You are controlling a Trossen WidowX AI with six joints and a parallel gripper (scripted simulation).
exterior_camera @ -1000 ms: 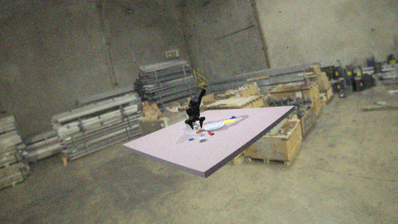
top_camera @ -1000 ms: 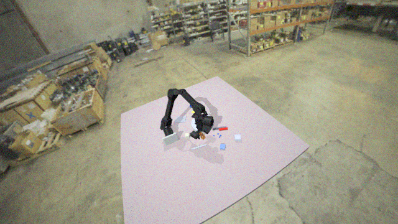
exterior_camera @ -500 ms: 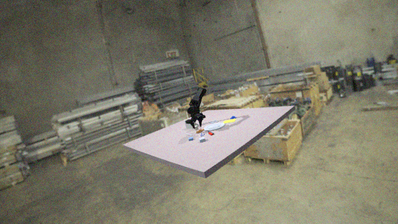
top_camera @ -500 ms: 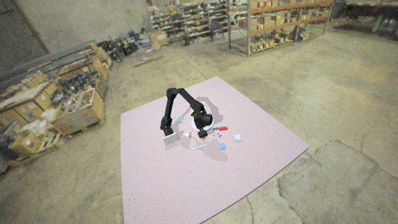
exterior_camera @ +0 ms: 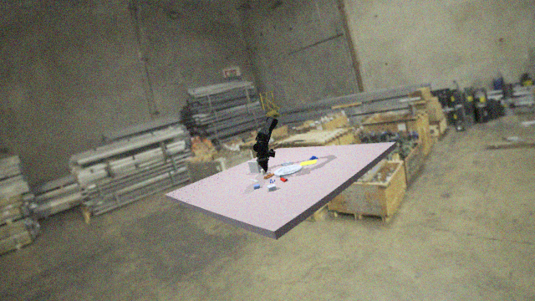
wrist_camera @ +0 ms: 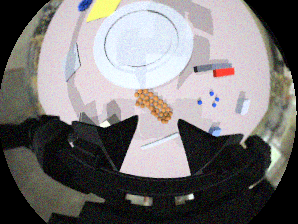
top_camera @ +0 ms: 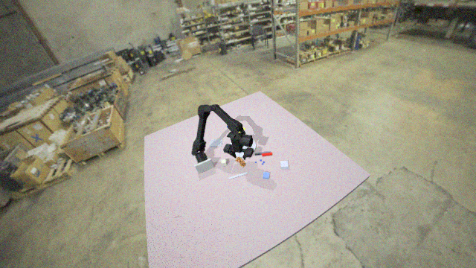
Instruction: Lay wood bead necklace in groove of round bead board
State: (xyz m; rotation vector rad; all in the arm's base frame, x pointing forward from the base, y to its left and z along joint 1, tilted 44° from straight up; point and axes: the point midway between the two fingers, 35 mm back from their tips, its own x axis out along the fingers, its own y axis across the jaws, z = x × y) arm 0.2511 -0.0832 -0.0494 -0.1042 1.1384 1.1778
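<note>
The necklace [top_camera: 241, 161] [exterior_camera: 268, 176] [wrist_camera: 153, 105] is not yet in the groove; it lies bunched on the table [top_camera: 193, 208] [exterior_camera: 267, 213] [wrist_camera: 150, 162], just below the round board [top_camera: 253, 145] [exterior_camera: 288, 170] [wrist_camera: 102, 60] in the wrist view. Picking and laying remain. Its long axis runs from upper left to lower right there. The gripper [top_camera: 239, 153] [exterior_camera: 266, 170] [wrist_camera: 158, 119] is open, holding nothing.
</note>
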